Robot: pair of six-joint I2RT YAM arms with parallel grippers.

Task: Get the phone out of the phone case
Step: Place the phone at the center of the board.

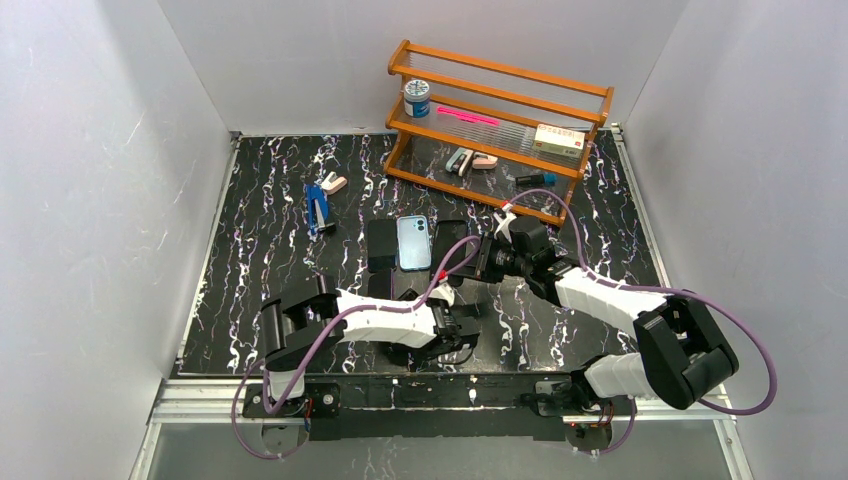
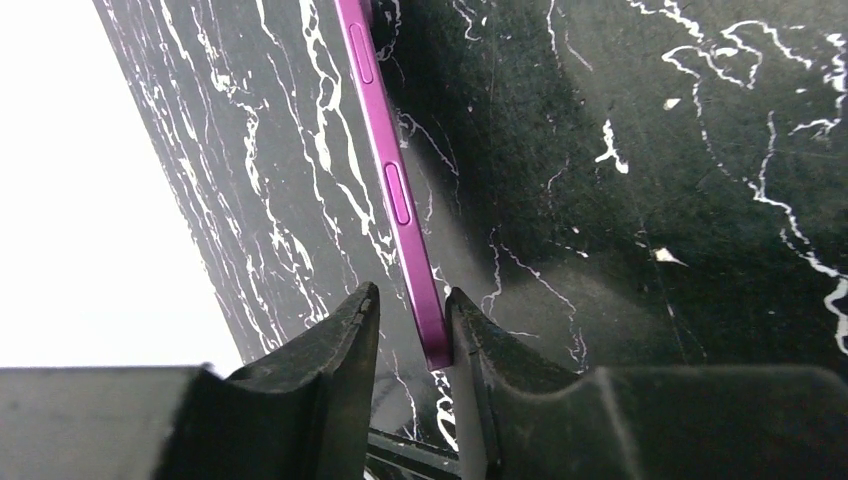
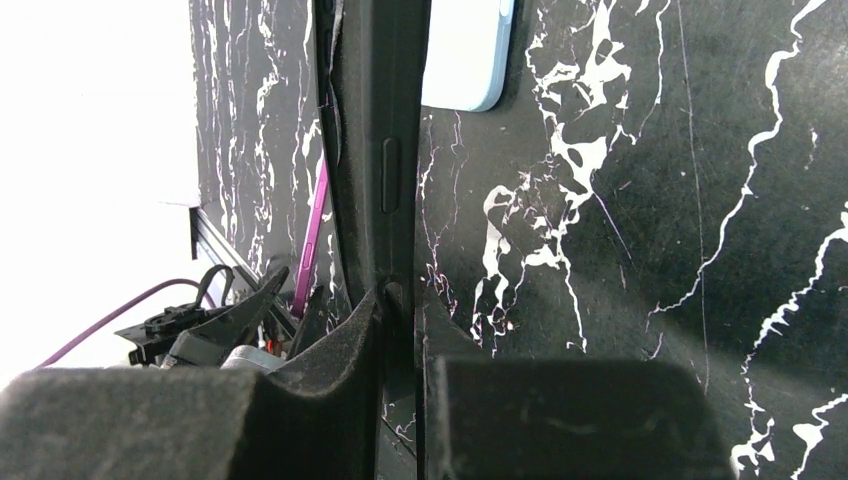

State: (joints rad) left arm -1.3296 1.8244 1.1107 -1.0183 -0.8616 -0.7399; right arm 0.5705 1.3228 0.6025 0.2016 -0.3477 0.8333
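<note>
Both arms meet at the near-centre of the table, one on each part, so the two can be pulled apart.

Left gripper: narrow, with the end of the purple phone between its fingertips. The phone is edge-on, side buttons facing the camera. It touches one pad; a sliver of gap shows at the other, so the pinch seems real but I can't fully confirm it.

Right gripper: closed tight on the side wall of the black phone case, just below the button cutout. Holding it by the thin wall probably anchors the case without covering its opening.

In the right wrist view the phone is a purple strip just left of the case. It angles away from the case and runs down into the left fingers. It looks mostly or wholly out, though the seam is hidden behind the case wall.

Clutter not in play:
- a light blue phone lying flat just beyond the grippers
- a wooden rack at the far side

Likely remaining: draw the grippers further apart to confirm the two are separate.
</note>
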